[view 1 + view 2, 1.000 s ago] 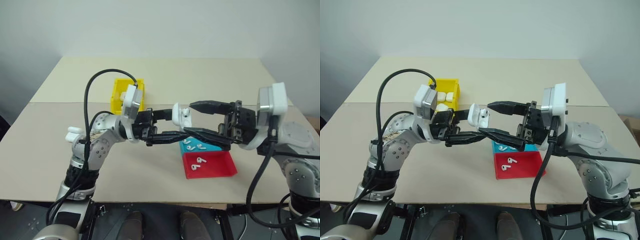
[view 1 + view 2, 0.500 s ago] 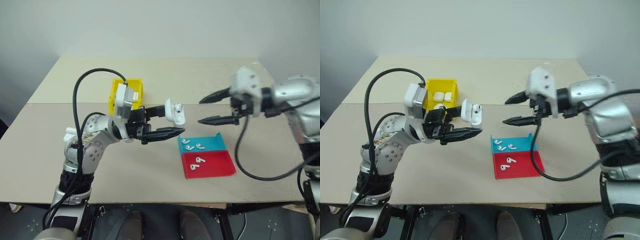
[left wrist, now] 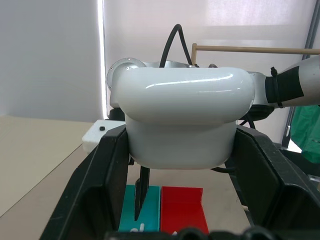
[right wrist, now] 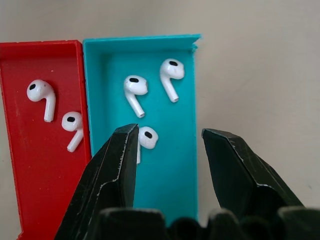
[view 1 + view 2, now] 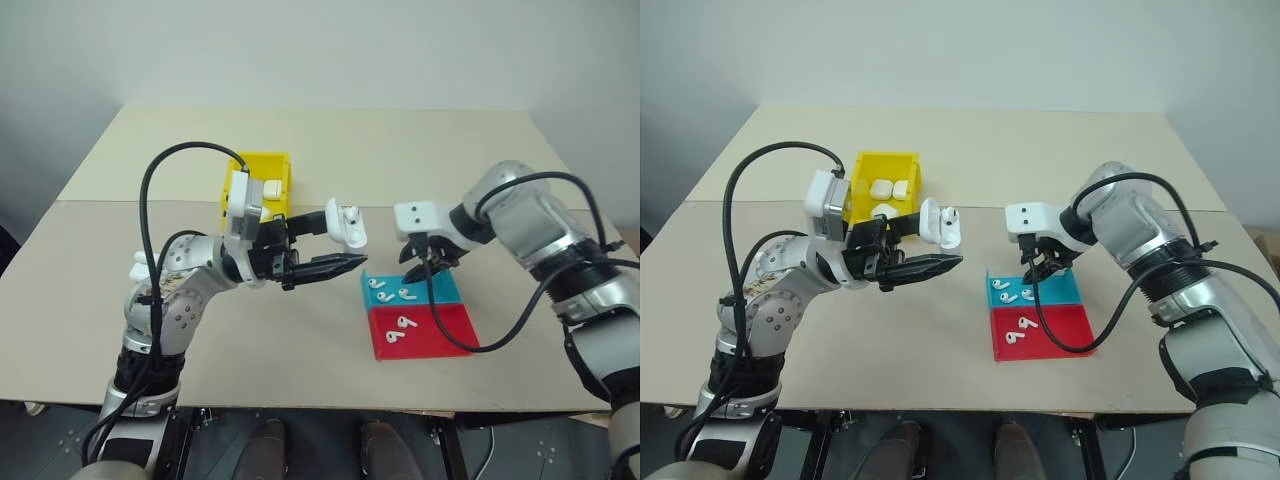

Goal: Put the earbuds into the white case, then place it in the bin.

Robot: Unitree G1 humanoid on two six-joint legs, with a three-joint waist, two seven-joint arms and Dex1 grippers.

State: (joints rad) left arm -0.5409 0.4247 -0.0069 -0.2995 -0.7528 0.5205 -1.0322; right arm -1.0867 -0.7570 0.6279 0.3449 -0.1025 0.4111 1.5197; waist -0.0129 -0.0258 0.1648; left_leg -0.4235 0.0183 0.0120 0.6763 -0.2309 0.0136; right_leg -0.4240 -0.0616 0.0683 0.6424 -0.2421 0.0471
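Beige worktop (image 5: 300,390) under a plain pale wall, and the action sits right in the middle. Left gripper (image 5: 335,245) hangs above the worktop pointing toward the robot's right, jaws clamped on the white case (image 5: 349,226), whose lid stands flipped open with what looks like one bud already seated. Behind it the yellow bin (image 5: 902,166) holds more white cases, near the left arm. Over to the right gripper (image 4: 167,145): it points steeply down over the teal tray (image 4: 182,165), jaws spread and empty, nothing pinched yet. Three earbuds (image 4: 135,89) lie in that teal tray and two more in the red tray (image 4: 35,170) touching its side. The nearest one (image 4: 146,138) lies just ahead of the jaws, hard up against one black finger (image 4: 117,165) rather than centred in the gap, its stem hidden behind that finger, so I can't call its long axis. My read: the right arm is clearly the closer one, and the coming pinch needs a small sideways shift to bring that bud between the fingers before closing. The open case waits well to the side, apart from the trays.
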